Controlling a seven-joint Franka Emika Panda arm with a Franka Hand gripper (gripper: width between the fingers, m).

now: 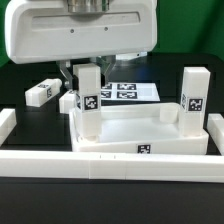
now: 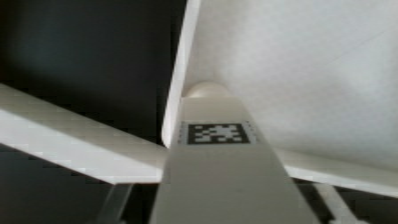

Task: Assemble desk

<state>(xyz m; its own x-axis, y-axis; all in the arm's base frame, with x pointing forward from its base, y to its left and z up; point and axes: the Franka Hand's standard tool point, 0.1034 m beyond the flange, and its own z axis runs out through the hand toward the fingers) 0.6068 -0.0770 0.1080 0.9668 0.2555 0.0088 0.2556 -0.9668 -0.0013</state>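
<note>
You have one tabletop (image 1: 115, 143) and one marker board (image 1: 128, 92). Three legs count plainly: the left upright leg (image 1: 88, 85), the right upright leg (image 1: 193, 85), and the lying leg (image 1: 42, 92) far left. One half-hidden tagged piece (image 1: 67, 101) may be a fourth.

Broad white rounded housing (image 1: 80, 35), dark grey flange (image 1: 85, 5) on top

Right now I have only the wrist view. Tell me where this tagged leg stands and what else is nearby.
Observer: The leg stands upright at the tabletop's corner on the exterior view's left.
Operator: Locate the other legs.
Observer: A second leg stands upright at the tabletop's end on the exterior view's right.
Operator: Continue.
Observer: A third leg lies flat on the table, farther toward that view's left.
</note>
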